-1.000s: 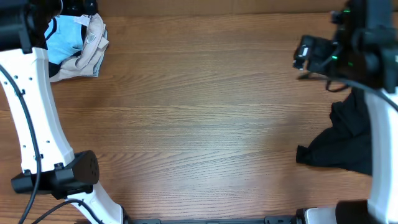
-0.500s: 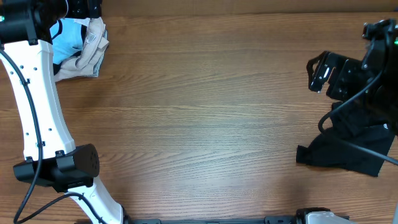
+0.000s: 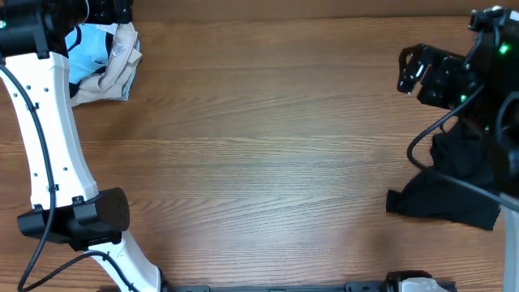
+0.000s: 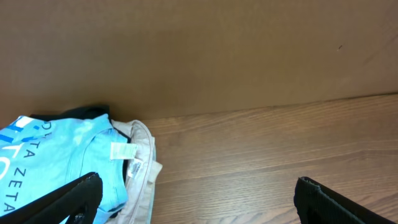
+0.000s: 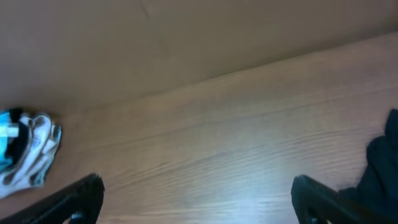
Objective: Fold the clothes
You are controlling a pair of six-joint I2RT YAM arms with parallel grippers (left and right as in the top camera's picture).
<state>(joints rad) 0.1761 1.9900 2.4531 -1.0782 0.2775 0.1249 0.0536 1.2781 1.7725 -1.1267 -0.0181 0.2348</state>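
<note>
A folded light blue T-shirt (image 3: pixel 87 50) with white lettering lies on a beige garment (image 3: pixel 117 69) at the table's far left corner; both show in the left wrist view (image 4: pixel 56 165), with a black garment edge (image 4: pixel 87 112) behind. A crumpled black garment (image 3: pixel 454 182) lies at the right edge; its edge shows in the right wrist view (image 5: pixel 382 168). My left gripper (image 4: pixel 196 199) is open and empty, hovering just right of the folded pile. My right gripper (image 5: pixel 196 196) is open and empty, above the table near the black garment.
A brown cardboard wall (image 4: pixel 199 50) stands along the table's back edge. The left arm's white links (image 3: pixel 49 138) and base stand at the front left. Bare wooden tabletop (image 3: pixel 259 154) lies between the two piles.
My right arm swung from the back right down over the black garment, then shifted slightly back. My left arm shifted a little at first, then stayed still.
</note>
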